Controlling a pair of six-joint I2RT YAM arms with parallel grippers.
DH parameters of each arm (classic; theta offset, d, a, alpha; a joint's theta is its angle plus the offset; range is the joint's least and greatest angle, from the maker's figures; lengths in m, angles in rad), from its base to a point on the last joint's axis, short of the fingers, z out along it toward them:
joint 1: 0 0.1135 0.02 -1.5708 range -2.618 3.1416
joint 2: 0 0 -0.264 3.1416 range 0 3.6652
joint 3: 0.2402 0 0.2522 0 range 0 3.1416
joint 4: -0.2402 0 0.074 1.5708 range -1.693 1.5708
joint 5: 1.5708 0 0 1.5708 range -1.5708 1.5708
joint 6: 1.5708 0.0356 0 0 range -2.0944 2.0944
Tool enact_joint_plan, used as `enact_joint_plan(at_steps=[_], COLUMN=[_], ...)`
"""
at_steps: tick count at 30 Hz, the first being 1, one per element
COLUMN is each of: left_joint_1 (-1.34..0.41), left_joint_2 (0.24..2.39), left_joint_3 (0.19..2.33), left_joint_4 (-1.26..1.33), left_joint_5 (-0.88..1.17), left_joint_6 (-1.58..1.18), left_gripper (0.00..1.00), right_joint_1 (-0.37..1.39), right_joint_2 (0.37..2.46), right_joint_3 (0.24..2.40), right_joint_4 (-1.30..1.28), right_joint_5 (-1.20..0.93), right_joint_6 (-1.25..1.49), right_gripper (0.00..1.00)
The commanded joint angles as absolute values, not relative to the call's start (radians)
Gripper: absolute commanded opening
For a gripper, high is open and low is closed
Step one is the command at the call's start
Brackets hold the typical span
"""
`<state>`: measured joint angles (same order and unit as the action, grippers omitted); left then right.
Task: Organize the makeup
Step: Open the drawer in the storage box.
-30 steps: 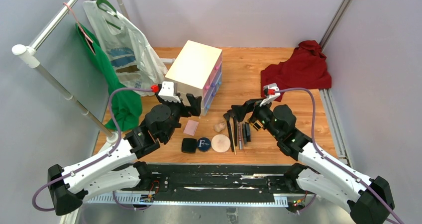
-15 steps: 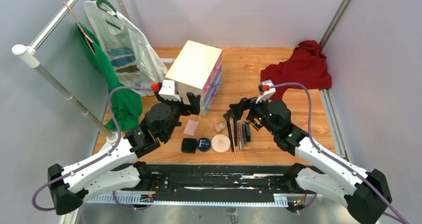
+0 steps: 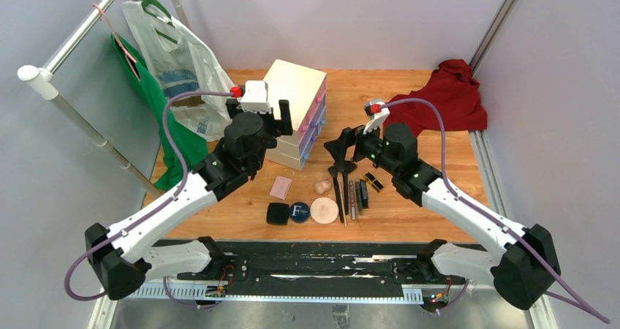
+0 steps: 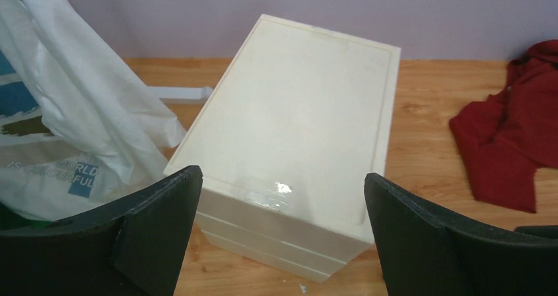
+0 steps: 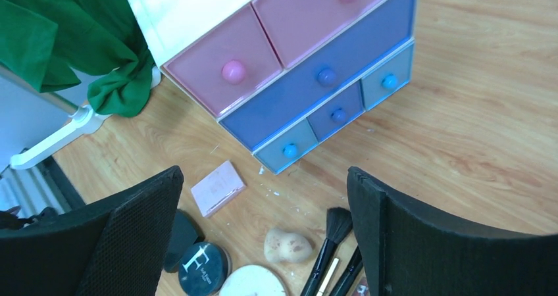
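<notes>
The makeup lies in a row on the wood table, near the front: black square compact (image 3: 277, 213), navy round compact with a white letter (image 3: 298, 211), beige puff (image 3: 324, 210), pink square (image 3: 281, 187), beige sponge (image 3: 322, 186), black brush (image 3: 335, 186), pencils (image 3: 354, 197) and black-gold lipstick (image 3: 373, 181). My left gripper (image 3: 260, 115) is open and empty, held above the near end of the cream chest (image 4: 309, 105). My right gripper (image 3: 343, 148) is open and empty, above the brush and facing the chest's drawers (image 5: 316, 79). The right wrist view shows the sponge (image 5: 287, 245) and pink square (image 5: 218, 187).
A red cloth (image 3: 439, 102) lies at the back right. A white plastic bag (image 3: 183, 66) and a green cloth (image 3: 175, 146) hang from a metal rail (image 3: 80, 124) on the left, close to the chest.
Both arms have reached further back. The left gripper rose slightly, from the air beside the chest to its top. The right gripper moved left toward the drawer fronts. The makeup has not moved.
</notes>
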<state>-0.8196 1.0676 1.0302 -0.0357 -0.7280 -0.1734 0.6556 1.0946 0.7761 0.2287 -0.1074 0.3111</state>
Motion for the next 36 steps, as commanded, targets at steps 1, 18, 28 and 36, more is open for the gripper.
enact_joint_plan(at_steps=[1,18,28,36], left_joint_1=[-0.753,-0.633,-0.609,-0.609], left_joint_2=[1.135,1.289,1.315,1.298], left_joint_3=[1.078,1.091,1.064,1.030], left_joint_4=[-0.090,-0.079,-0.076,-0.086], left_joint_5=[-0.675,-0.596,-0.572,-0.563], left_joint_6=[-0.175,-0.190,-0.214,-0.231], left_gripper=[0.98,0.98,0.98,0.98], right_joint_1=[0.598,0.488,0.473,0.471], right_joint_2=[1.139,1.342,1.506,1.618], right_joint_3=[0.795,0.765,0.780,0.817], right_joint_4=[0.334,0.715,0.970,1.040], right_joint_5=[-0.290,-0.587,-0.675,-0.703], right_joint_6=[0.417,0.707,0.869,0.921], right_gripper=[0.92,0.87,0.82,0.73])
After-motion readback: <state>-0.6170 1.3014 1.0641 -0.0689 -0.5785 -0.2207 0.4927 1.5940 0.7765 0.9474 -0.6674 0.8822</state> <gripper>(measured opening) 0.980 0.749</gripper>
